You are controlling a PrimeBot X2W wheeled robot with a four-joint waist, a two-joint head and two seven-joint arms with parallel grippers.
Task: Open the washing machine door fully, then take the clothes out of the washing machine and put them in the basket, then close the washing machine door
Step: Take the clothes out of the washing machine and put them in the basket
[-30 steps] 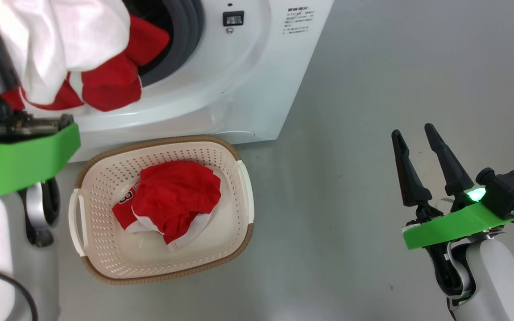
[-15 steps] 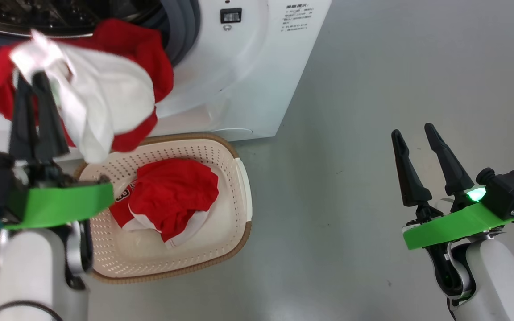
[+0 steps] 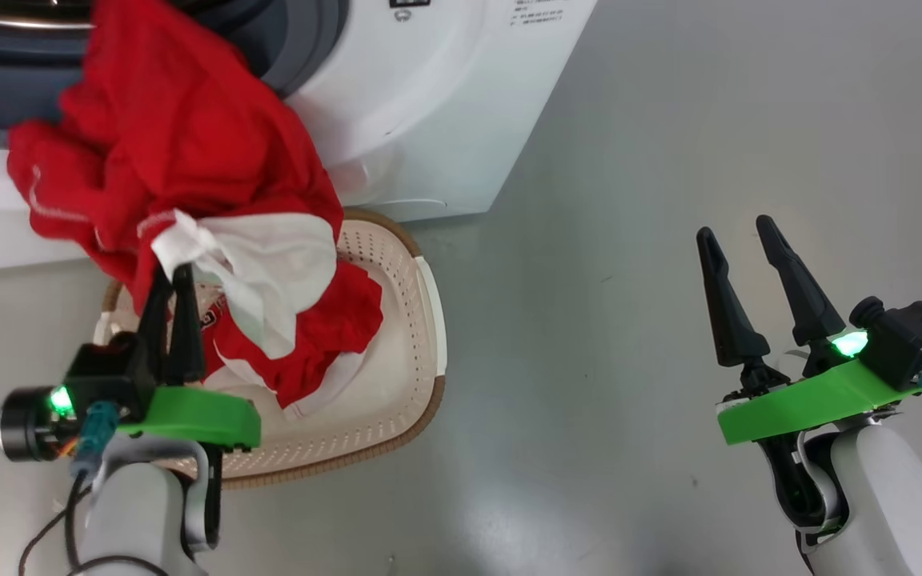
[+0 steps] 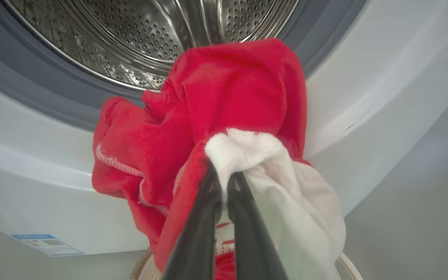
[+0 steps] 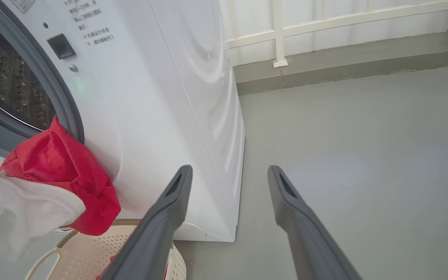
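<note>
My left gripper (image 3: 171, 276) (image 4: 224, 177) is shut on a red and white garment (image 3: 173, 160) (image 4: 216, 112) (image 5: 49, 167), pinching its white part. The cloth hangs above the cream basket (image 3: 421, 320) (image 5: 88, 252) and in front of the washing machine (image 3: 445, 104) (image 4: 364, 97) (image 5: 169, 97), whose steel drum (image 4: 150, 35) stands uncovered. More red clothes (image 3: 333, 328) lie in the basket under the held one. Far to the right, my right gripper (image 3: 737, 236) (image 5: 228, 175) stands open over the bare floor. The washing machine door is out of view.
Grey floor (image 3: 709, 120) spreads to the right of the machine. A white railing and a low kerb (image 5: 325, 50) run along the far side in the right wrist view. A blue label (image 4: 47, 244) sits low on the machine's front.
My left arm has drawn the garment out of the drum opening and down over the basket. The head camera has tilted slightly. The right gripper has stayed where it was.
</note>
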